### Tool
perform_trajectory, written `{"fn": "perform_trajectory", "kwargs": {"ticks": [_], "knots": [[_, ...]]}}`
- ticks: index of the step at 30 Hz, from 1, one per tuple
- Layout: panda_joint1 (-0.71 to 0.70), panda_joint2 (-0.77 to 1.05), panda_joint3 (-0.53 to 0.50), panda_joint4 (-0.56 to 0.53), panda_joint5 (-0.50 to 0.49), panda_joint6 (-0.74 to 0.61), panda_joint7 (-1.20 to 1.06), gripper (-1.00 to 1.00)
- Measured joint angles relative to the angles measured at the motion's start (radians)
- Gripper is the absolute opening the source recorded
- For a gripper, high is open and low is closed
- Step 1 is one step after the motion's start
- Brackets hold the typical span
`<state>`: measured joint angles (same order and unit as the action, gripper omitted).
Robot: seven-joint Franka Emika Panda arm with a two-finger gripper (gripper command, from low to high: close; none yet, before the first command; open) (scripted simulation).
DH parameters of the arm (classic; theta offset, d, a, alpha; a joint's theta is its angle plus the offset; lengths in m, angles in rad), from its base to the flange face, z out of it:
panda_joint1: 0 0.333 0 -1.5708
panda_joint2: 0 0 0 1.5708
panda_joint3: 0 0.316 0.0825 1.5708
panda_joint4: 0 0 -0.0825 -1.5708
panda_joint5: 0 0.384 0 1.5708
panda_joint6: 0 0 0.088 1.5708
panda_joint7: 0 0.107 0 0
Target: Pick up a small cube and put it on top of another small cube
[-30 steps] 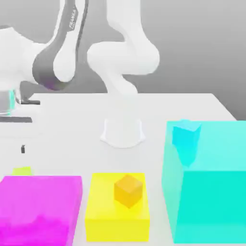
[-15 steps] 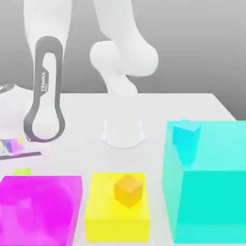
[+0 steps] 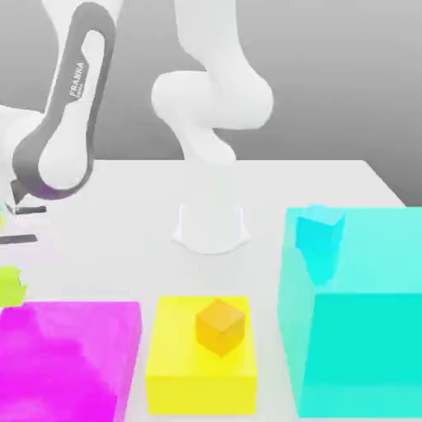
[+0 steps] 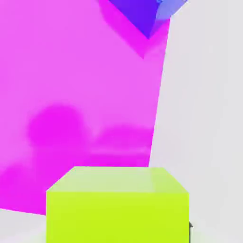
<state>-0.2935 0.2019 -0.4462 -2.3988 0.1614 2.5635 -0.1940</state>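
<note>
- Tiny lime yellow-green cube sitting at the far edge of the exterior view's left, just behind the back edge of the big flat magenta block, partly cut off by the frame.
- From the hand view, same lime cube looming large and close, upright, flat top face catching light, magenta block spread wide beyond it.
- White-and-grey robot arm arching down from its round white base toward the exterior view's left, wrist dropping out at the frame edge above the lime cube.
- Pincer state: cannot tell, fingers not made out in either view.
- Whether the lime cube is touching the white bench or lifted off it: cannot tell.
- Small orange cube resting on top of the low yellow block, turned corner-forward, well apart from the lime cube.
- Small light-blue cube perched on the tall cyan block at the exterior view's right, near its back corner.
- Blue-violet shape poking in at the edge of the hand view, over the magenta block; too little of it visible to identify.
- Soft shadows smeared across the magenta surface in the hand view.
</note>
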Motion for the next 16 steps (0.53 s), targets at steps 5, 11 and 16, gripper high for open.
{"fn": "perform_trajectory", "kwargs": {"ticks": [5, 11, 16], "knots": [[0.047, 0.026, 0.009, 0.157, -0.010, -0.130, 0.130, -1.00], [0.077, 0.102, 0.039, 0.280, 0.020, -0.173, 0.215, -1.00], [0.066, 0.154, 0.056, 0.274, 0.052, -0.120, 0.196, 1.00]]}}
